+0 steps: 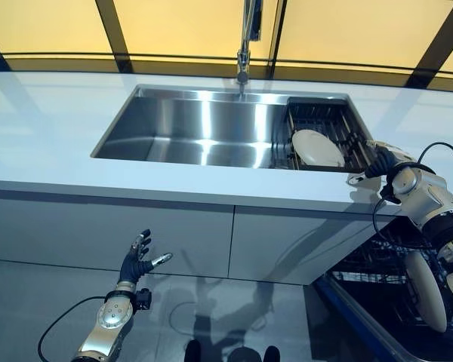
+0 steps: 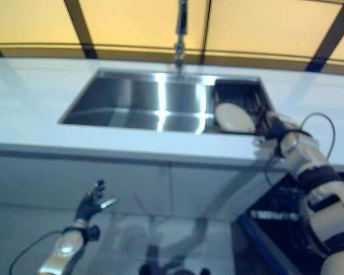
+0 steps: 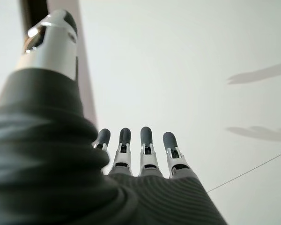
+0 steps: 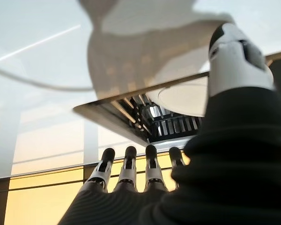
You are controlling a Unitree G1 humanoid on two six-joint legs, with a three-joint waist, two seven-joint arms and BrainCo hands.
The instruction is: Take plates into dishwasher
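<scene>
A cream plate (image 1: pixel 315 148) leans in the dark wire rack (image 1: pixel 340 121) at the right end of the steel sink (image 1: pixel 189 128). My right hand (image 1: pixel 383 160) hovers over the counter just right of the rack, a short way from the plate, with straight fingers (image 4: pixel 129 164) holding nothing. The same plate (image 4: pixel 182 96) shows in the right wrist view beyond the hand. My left hand (image 1: pixel 136 262) hangs low in front of the white cabinet doors, fingers (image 3: pixel 145 145) spread and empty. The open dishwasher rack (image 1: pixel 377 286) sits at lower right.
A tap (image 1: pixel 244 45) stands behind the sink. The pale counter (image 1: pixel 45 143) runs along both sides of it. White cabinet fronts (image 1: pixel 136 226) lie below, and the grey floor (image 1: pixel 234 317) stretches in front of them.
</scene>
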